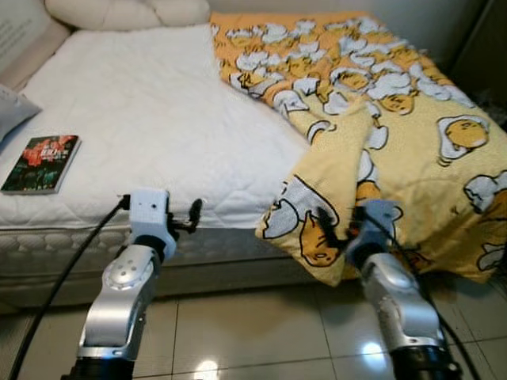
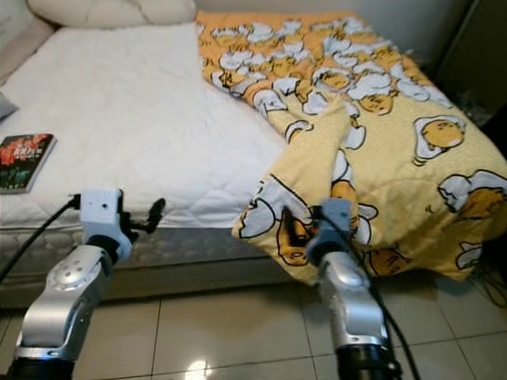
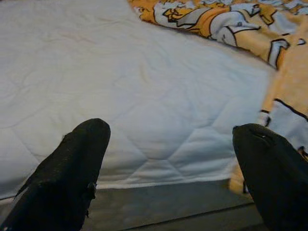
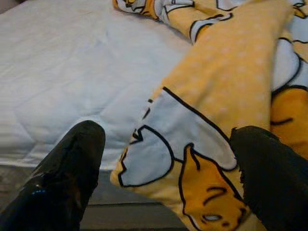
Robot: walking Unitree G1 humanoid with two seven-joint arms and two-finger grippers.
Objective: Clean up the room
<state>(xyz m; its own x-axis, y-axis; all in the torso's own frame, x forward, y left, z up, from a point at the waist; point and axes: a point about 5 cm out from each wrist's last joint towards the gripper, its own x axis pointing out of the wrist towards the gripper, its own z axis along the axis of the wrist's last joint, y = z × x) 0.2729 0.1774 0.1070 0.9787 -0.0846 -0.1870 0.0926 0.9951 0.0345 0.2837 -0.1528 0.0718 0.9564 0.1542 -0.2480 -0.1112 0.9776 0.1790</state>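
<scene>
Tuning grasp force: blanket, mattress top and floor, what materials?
Blanket: soft printed fabric, probably fleece or cotton; matte, drapes in folds. Mattress top: quilted white textile, stitched pattern. Floor: glossy tile, likely ceramic; grout lines, light reflections.

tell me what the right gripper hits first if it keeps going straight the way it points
Most likely the blanket: the right gripper is open and aimed at the corner that hangs over the edge of the bed. How close it is cannot be judged.

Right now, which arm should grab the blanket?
The right. The right gripper is open just before the blanket corner hanging off the bed. The left gripper, also open, faces bare white mattress.
</scene>
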